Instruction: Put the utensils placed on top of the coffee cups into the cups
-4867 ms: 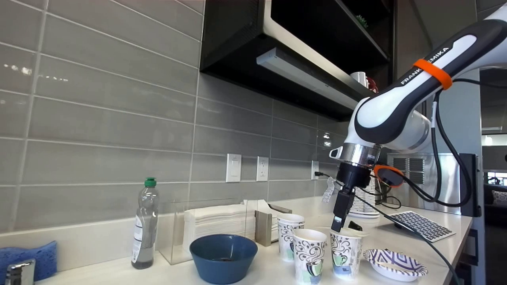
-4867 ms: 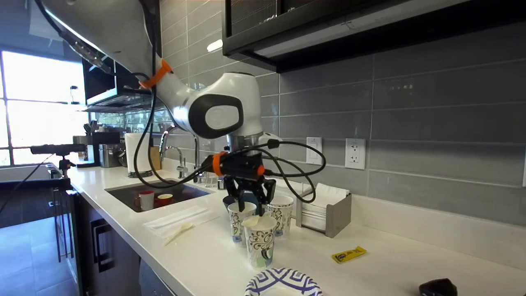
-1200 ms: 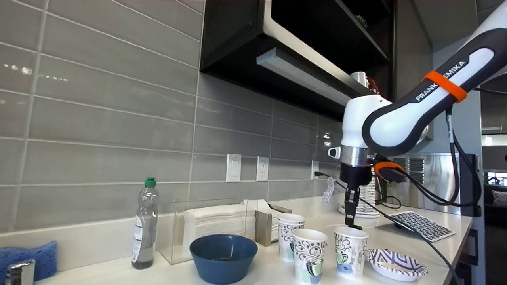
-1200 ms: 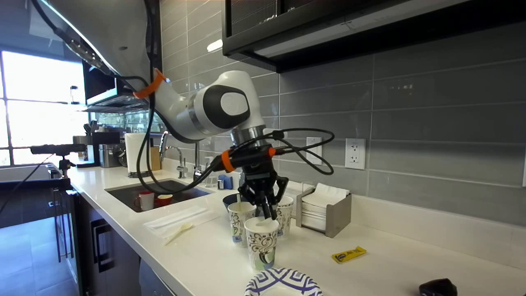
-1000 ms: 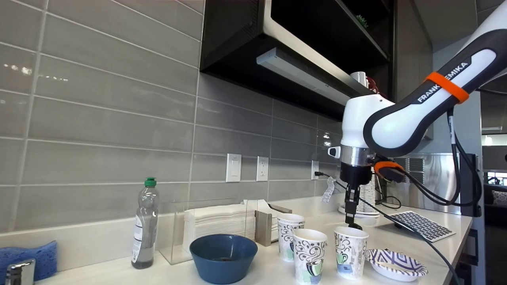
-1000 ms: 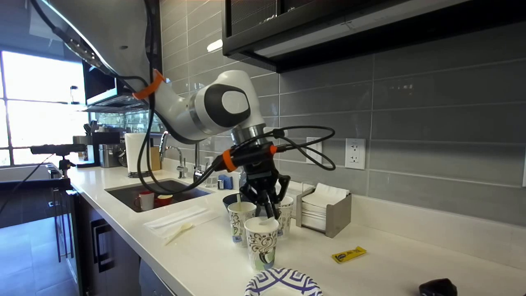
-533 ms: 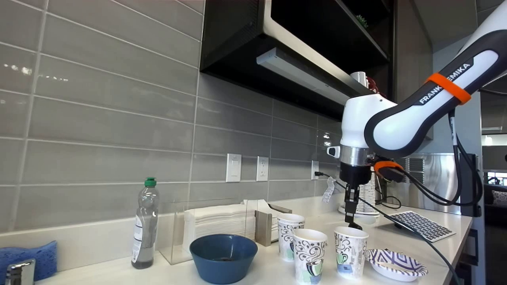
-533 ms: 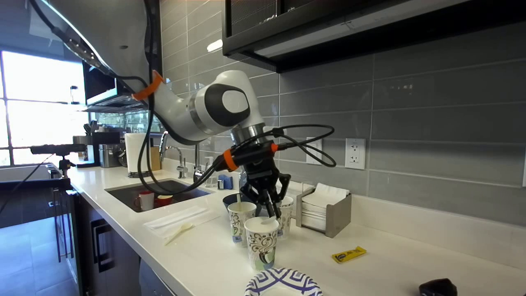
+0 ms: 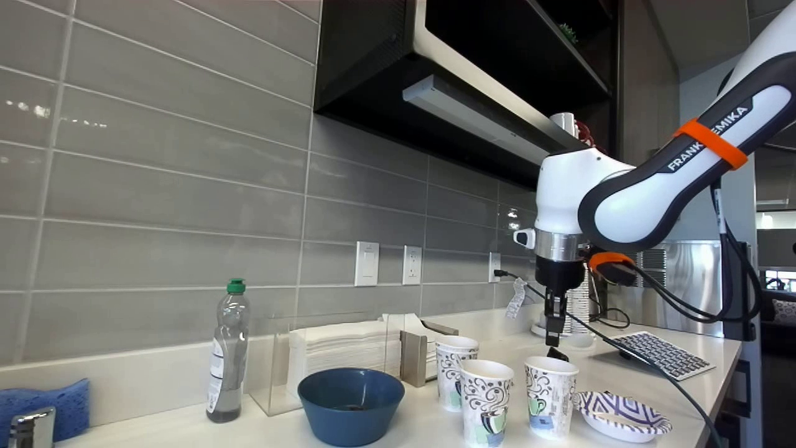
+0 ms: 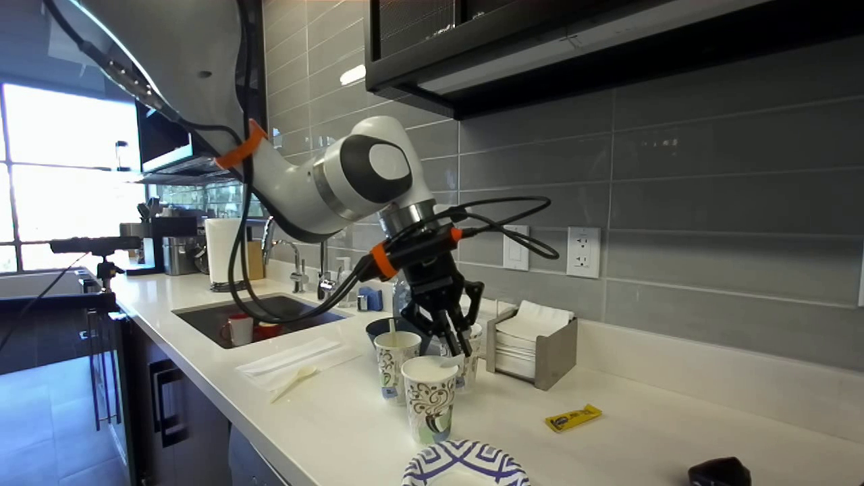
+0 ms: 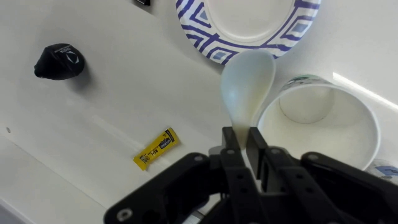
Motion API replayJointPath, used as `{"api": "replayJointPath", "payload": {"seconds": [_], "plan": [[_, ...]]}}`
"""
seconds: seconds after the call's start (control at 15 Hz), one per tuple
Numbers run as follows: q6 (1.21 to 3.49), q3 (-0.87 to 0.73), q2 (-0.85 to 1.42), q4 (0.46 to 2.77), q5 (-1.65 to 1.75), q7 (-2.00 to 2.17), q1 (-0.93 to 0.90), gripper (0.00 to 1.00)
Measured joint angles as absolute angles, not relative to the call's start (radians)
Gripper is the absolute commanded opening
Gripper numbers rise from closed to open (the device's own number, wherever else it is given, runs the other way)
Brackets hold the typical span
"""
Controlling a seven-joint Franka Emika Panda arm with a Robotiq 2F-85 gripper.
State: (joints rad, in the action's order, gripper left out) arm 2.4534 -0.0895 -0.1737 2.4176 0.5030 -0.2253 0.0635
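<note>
1. Grey tiled wall point(image 10: 729, 202), one: it bounds the white countertop point(image 10: 648, 439) at the back; the counter's front edge runs opposite.
2. Black two-fingered gripper point(image 11: 242, 138), one: fingers narrowed, pinching a whitish curved spoon point(image 11: 248, 77).
3. Dark-blue round bowl point(image 9: 348, 428), one: well apart from the gripper.
4. Shallow white paper plate with a purple geometric rim point(image 11: 214, 40), one: counter reaches broadly from it toward the wall.
5. Small white paper cups with dark swirls and blue-green prints point(image 9: 550, 404), three, upright: one stands just beside the plate; in the wrist view the held spoon's head shows just outside its rim, touching or apart I cannot tell.
6. Spoons, two: the held one and a pale loose spoon point(image 10: 293, 383) at the edge of folded white paper point(image 10: 290, 354); plus one slim pale handle point(image 10: 392, 329) at another cup's mouth.
7. Flat yellow packet point(image 11: 157, 148), one: a wide stretch of counter separates it from the cups.
</note>
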Motion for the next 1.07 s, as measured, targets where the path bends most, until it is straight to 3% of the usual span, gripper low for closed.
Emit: {"api": "replayJointPath", "payload": {"seconds": [0.4, 0.47, 0.67, 0.73, 1.07], "plan": [[2.430, -0.083, -0.174, 2.407, 0.584, -0.233, 0.065, 0.03], [2.429, -0.082, -0.174, 2.405, 0.584, -0.235, 0.065, 0.14], [2.455, -0.082, -0.171, 2.405, 0.583, -0.235, 0.065, 0.14], [2.458, -0.082, -0.170, 2.405, 0.583, -0.235, 0.065, 0.03], [2.437, -0.067, -0.172, 2.400, 0.583, -0.243, 0.060, 0.03]]}}
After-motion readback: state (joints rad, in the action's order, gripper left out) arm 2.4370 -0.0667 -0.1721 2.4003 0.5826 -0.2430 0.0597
